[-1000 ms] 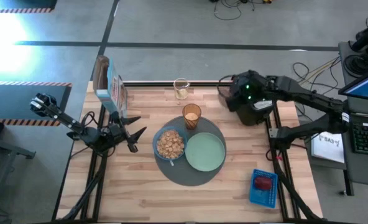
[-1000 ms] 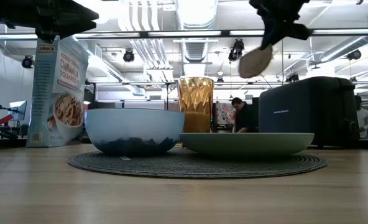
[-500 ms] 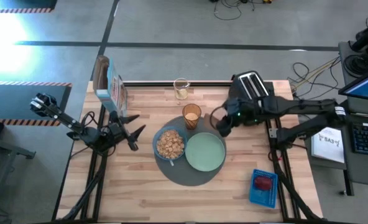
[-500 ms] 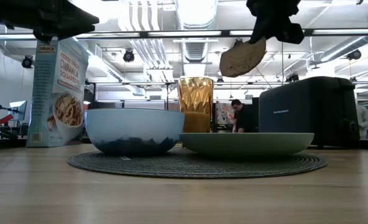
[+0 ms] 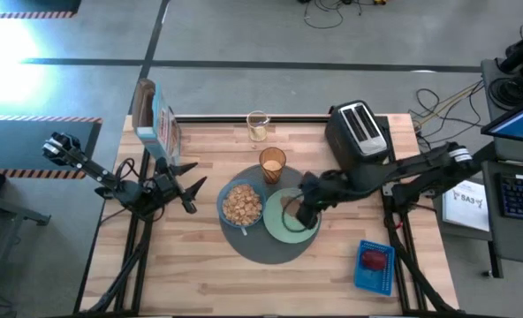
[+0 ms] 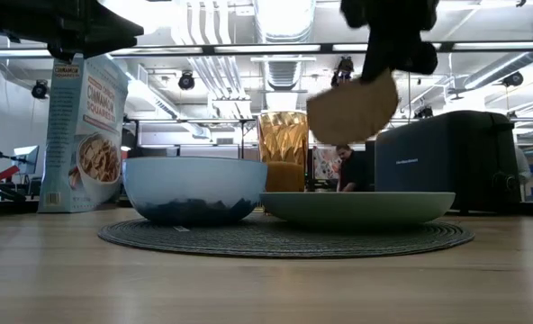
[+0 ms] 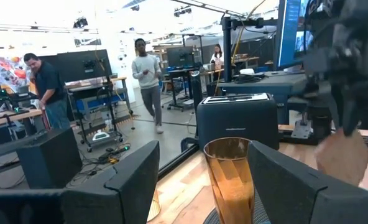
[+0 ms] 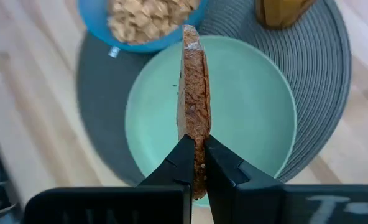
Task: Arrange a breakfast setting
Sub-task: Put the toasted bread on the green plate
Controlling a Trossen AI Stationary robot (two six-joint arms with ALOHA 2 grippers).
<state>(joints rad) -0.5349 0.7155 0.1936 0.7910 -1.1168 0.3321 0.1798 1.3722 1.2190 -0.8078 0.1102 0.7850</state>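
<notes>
Holding the toast slice (image 8: 194, 112) edge-on, right gripper (image 8: 195, 163) hangs above the pale-green plate (image 8: 252, 118) on the round mat (image 5: 275, 252). Cereal box (image 6: 85, 130) reads "CINNAMON". Left gripper (image 5: 184, 181), fingers spread, waits at table's left.

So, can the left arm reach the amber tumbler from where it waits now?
Probably yes: the left gripper is open, the amber tumbler stands apart from the blue bowl, and bare table lies between.

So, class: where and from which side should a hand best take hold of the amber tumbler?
Grip the amber tumbler across its upright side walls, coming level from the table's left side: the small blue bowl and pale-green plate crowd its near side. This looks best.
</notes>
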